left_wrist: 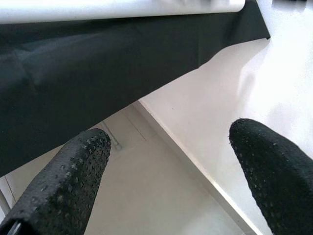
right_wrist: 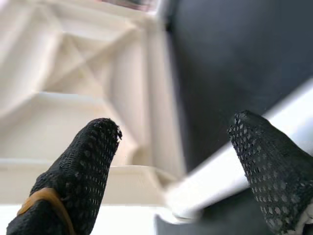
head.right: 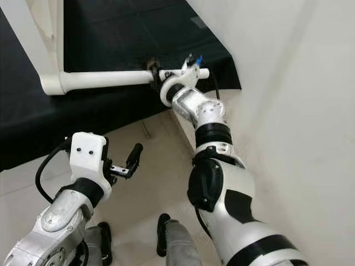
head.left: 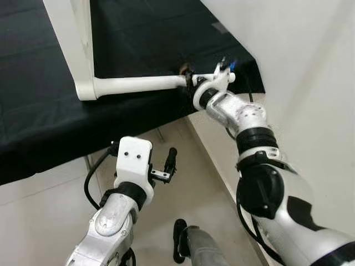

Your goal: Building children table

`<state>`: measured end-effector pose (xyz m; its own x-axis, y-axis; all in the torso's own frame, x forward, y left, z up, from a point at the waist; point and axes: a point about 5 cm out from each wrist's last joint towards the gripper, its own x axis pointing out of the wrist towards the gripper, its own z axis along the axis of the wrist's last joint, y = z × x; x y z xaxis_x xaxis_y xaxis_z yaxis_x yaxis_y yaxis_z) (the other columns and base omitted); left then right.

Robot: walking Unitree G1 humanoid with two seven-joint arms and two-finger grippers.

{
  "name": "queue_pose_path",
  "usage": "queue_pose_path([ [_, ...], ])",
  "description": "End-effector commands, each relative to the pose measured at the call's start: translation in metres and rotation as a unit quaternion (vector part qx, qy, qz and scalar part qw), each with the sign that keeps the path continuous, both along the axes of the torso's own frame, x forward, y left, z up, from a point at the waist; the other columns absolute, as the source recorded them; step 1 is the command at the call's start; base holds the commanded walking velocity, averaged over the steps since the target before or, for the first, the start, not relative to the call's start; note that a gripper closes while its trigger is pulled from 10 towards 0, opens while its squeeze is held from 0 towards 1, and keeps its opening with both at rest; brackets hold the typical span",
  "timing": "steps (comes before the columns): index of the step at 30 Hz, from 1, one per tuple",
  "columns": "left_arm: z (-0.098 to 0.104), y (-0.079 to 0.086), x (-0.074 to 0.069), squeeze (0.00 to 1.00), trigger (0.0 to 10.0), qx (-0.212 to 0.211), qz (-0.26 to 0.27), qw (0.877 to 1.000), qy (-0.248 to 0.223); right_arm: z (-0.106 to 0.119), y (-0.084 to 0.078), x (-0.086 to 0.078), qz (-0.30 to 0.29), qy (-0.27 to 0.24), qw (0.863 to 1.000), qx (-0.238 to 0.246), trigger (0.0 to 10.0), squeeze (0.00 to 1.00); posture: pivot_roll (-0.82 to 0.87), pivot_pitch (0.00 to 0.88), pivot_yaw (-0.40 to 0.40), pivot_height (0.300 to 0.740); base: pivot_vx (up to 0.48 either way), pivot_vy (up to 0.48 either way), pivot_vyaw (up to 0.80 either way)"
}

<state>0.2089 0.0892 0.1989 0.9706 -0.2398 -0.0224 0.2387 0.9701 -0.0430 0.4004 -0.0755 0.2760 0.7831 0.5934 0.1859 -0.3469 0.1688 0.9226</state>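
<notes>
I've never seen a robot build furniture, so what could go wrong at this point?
The right gripper is at the far end of the white table leg, which sticks out sideways from the tabletop; a push could strain that joint. The black cloth might slide. The left gripper hangs open below, offering no support.

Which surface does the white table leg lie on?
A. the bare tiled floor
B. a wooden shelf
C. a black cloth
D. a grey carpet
C: the white table leg rests across the black cloth, with the right gripper at its free end and the tiled floor lower down.
</notes>
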Motion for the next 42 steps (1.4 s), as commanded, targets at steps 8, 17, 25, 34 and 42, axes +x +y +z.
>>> queue_pose_path([
  [8,-0.008,0.004,0.007,0.00,10.0,0.008,0.002,1.000,0.004,-0.026,0.001,-0.041,0.102,-0.070,0.987,-0.102,10.0,0.00,0.07,0.194,-0.104,0.740,0.000,0.000,0.00],
  [17,-0.009,0.018,0.023,0.00,10.0,0.020,0.031,0.999,-0.018,-0.042,-0.033,-0.049,-0.086,-0.226,0.876,-0.418,10.0,0.00,0.05,0.155,-0.086,0.740,0.000,0.000,0.00],
  [25,0.001,0.028,0.031,0.00,10.0,0.039,0.053,0.996,-0.056,-0.034,-0.055,-0.071,-0.214,-0.295,0.795,-0.486,10.0,0.00,0.05,0.105,-0.077,0.740,0.000,0.000,0.00],
  [34,-0.012,0.029,0.024,0.00,10.0,0.043,0.070,0.996,-0.047,-0.082,-0.061,-0.113,-0.233,-0.278,0.759,-0.541,10.0,0.00,0.05,0.062,-0.067,0.740,0.000,0.000,0.00],
  [42,-0.013,0.030,0.028,0.00,10.0,0.044,0.070,0.995,-0.057,-0.083,-0.067,-0.115,-0.268,-0.267,0.750,-0.543,10.0,0.00,0.04,0.050,-0.057,0.740,0.000,0.000,0.00],
])
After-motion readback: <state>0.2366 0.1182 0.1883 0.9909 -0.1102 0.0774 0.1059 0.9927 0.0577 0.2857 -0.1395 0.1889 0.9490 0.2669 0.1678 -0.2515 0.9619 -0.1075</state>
